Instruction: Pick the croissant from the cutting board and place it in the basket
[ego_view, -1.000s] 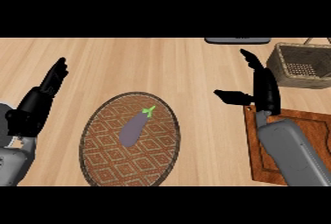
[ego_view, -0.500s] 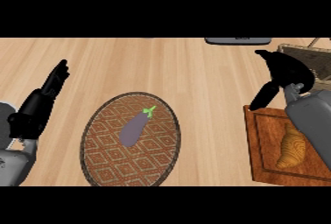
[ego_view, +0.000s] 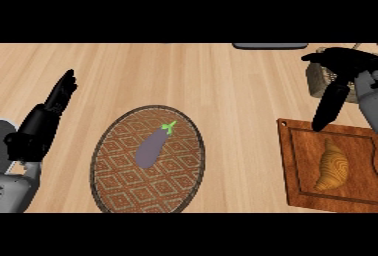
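Croissant (ego_view: 332, 165) apart from straight right fingers (ego_view: 328, 107)

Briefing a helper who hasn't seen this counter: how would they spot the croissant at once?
At the right side of the counter lies a reddish wooden cutting board. The croissant rests on it, a golden-brown crescent. The only other food, a purple eggplant with a green stem, sits on the patterned plate to the left.
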